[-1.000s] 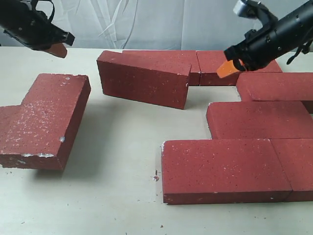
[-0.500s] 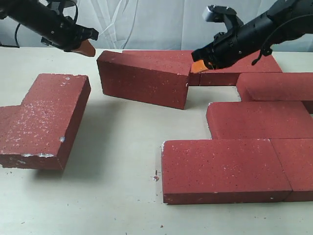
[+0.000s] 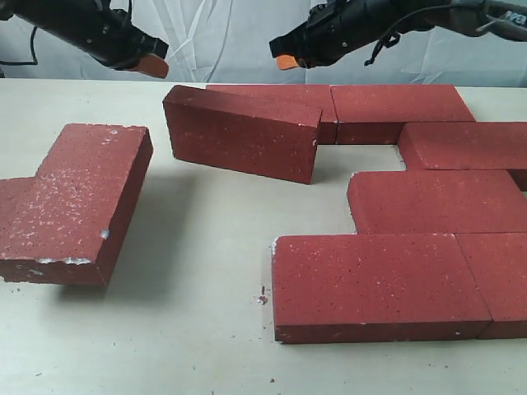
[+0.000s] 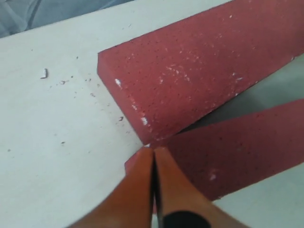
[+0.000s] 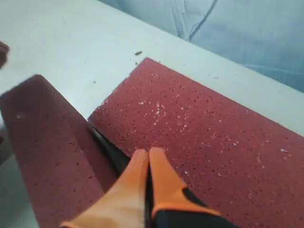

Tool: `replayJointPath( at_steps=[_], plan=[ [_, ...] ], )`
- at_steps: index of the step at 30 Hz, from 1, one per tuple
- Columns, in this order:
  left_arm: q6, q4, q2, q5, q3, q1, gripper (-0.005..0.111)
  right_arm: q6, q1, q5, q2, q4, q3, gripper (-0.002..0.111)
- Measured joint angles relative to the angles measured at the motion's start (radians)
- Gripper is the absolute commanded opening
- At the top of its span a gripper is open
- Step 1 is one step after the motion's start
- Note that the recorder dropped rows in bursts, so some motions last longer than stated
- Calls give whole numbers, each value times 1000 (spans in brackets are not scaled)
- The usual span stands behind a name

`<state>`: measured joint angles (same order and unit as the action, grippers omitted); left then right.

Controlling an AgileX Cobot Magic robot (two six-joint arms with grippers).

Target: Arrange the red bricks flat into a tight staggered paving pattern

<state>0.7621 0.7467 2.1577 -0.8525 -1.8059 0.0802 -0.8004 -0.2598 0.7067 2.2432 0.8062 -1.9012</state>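
Two empty claws are hovering pinched shut, left gripper [image 3: 151, 67] at upper left and right gripper [image 3: 286, 62] at upper centre, near the tilted brick [image 3: 243, 136] standing on edge mid-frame beside the red bricks [image 3: 420, 197] lying flat at right, so a clumsy shove is risking tipping it onto them.

Dark red bricks [image 3: 379, 280] against a pale cream table [image 3: 198, 329].
The bricks' grainy faces carry white speckles, heaviest on the near-left brick [image 3: 74, 197], whose chipped edges show white. The left gripper [image 3: 151, 67] and right gripper [image 3: 286, 62] are orange-tipped on black; the far backdrop [image 3: 222, 41] is pale grey-blue cloth.
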Motion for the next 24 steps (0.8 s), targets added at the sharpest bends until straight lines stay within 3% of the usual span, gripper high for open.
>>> replayJointPath(
  at_steps=[7,24],
  plan=[
    [-50,-147,-99,-6,0,-21,0,133,-7,212,131,-161,-204,-1],
    [-67,-257,-259,-159,26,-30,0,147,-122,492,96,-174,-225,-1]
  ],
)
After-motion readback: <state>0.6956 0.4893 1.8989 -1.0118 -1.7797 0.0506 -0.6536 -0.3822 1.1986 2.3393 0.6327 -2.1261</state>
